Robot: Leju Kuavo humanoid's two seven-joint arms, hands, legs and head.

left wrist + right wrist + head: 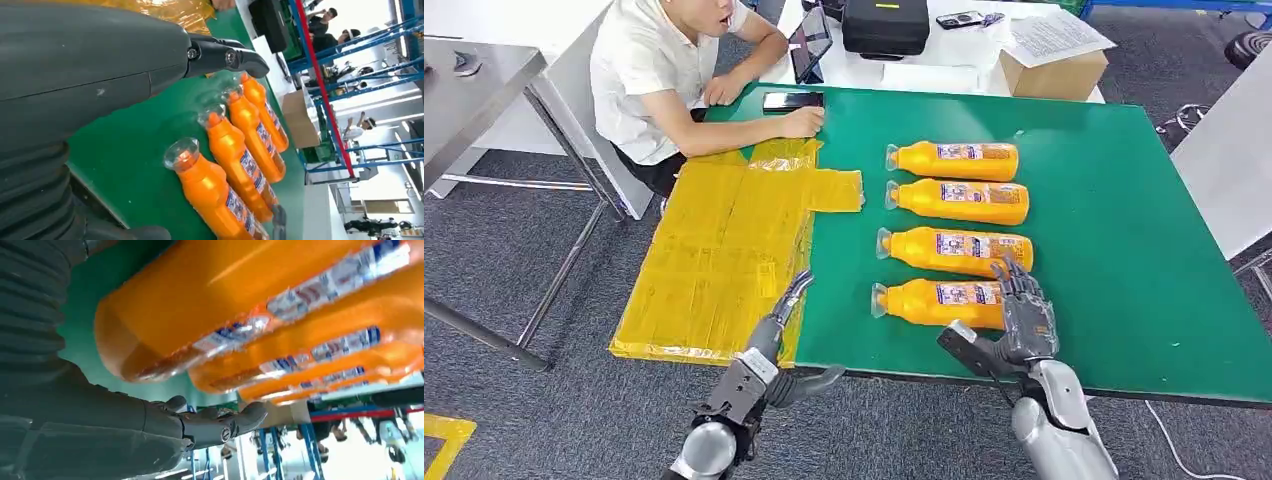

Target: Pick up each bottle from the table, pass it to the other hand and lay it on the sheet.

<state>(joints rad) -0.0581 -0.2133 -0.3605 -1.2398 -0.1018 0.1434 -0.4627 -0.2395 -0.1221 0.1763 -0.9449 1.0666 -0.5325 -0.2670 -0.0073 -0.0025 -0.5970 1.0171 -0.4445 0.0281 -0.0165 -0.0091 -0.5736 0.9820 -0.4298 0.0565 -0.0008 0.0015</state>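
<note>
Our right robot hand (1024, 318), fingers spread, reaches over the base of the nearest orange plastic bottle (939, 301) to grasp it; our left robot hand (776, 345) waits open.

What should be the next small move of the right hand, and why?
Probably close the right hand around the nearest bottle. Its fingers are spread at that bottle's base end and grip nothing. All four bottles lie on the green table, the yellow sheet bears none, and the left hand is open.
</note>
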